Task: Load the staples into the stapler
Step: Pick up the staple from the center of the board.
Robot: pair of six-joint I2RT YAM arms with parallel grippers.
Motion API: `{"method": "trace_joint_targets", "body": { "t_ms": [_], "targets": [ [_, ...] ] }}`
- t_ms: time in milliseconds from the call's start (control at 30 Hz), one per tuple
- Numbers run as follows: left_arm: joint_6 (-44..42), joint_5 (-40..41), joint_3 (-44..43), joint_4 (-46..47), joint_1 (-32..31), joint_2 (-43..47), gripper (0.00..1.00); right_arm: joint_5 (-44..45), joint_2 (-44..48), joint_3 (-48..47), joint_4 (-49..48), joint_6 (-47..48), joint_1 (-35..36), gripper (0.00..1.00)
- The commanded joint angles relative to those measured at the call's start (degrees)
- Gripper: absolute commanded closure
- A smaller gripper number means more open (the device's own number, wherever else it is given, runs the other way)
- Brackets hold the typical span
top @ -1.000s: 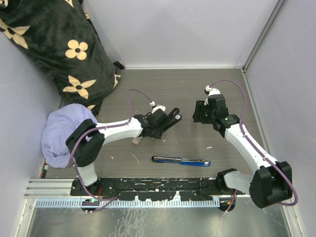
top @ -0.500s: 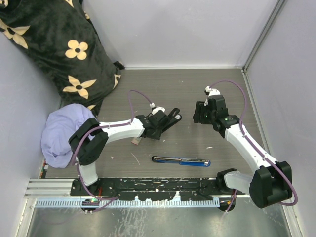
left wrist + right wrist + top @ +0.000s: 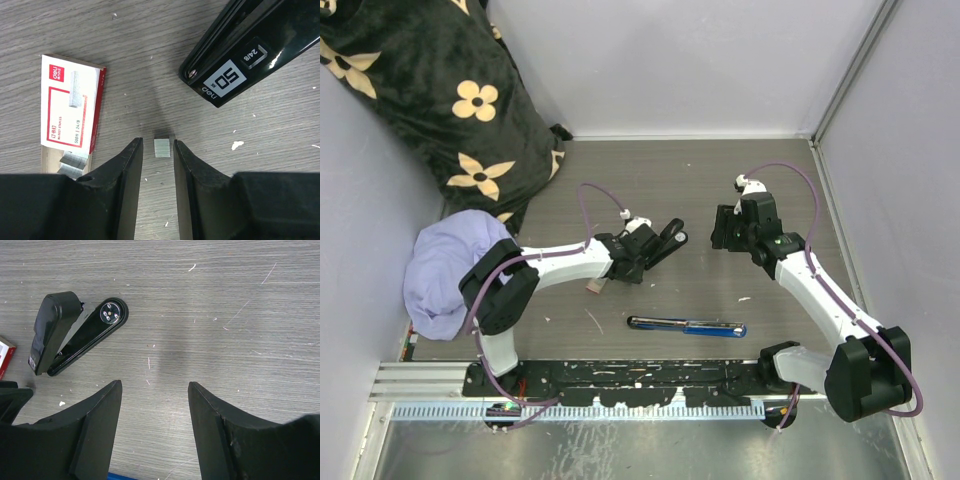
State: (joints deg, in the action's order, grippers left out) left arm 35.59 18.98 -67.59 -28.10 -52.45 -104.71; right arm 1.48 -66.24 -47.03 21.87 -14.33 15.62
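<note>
A short silver strip of staples point(image 3: 163, 148) lies on the table right at my left gripper's point(image 3: 157, 141) fingertips, with a thin gap on each side; the jaws are open but narrow. To its left lies the staples box point(image 3: 72, 107), white with a red label, its tray pulled out and showing more staples. The black stapler point(image 3: 240, 50) lies ahead to the right, hinged open in the right wrist view point(image 3: 75, 335). My right gripper point(image 3: 155, 384) hovers open over bare table to the right of the stapler point(image 3: 665, 240). From above, the box point(image 3: 593, 287) sits beside the left arm.
A long thin blue and black object point(image 3: 687, 326) lies near the front centre. A black flowered cushion point(image 3: 430, 90) and a lavender cloth point(image 3: 445, 265) fill the left side. White walls enclose the table, and a metal rail point(image 3: 570, 385) runs along the near edge.
The left gripper's jaws have narrowed around the staple strip, and the left arm has shifted slightly. The right arm has not moved.
</note>
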Motion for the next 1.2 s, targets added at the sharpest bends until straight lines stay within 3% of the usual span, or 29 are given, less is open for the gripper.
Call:
{"method": "trace_joint_targets", "body": {
  "t_ms": [0,567,1167],
  "targets": [
    [1.5,1.54,-1.57,-0.34,0.02,-0.28,0.68,1.07,0.61,-0.16,-2.27,-0.66,-0.2,0.38],
    [1.99,0.44,-1.66,-0.5,0.27,-1.77,0.73,1.14,0.92,-0.08,-2.27,-0.7,-0.23,0.38],
    [-2.49,-2.65,-1.69,0.33,0.28,0.34,0.88,1.26,1.43,0.12,-2.29,-0.7,-0.15,0.38]
  ]
}}
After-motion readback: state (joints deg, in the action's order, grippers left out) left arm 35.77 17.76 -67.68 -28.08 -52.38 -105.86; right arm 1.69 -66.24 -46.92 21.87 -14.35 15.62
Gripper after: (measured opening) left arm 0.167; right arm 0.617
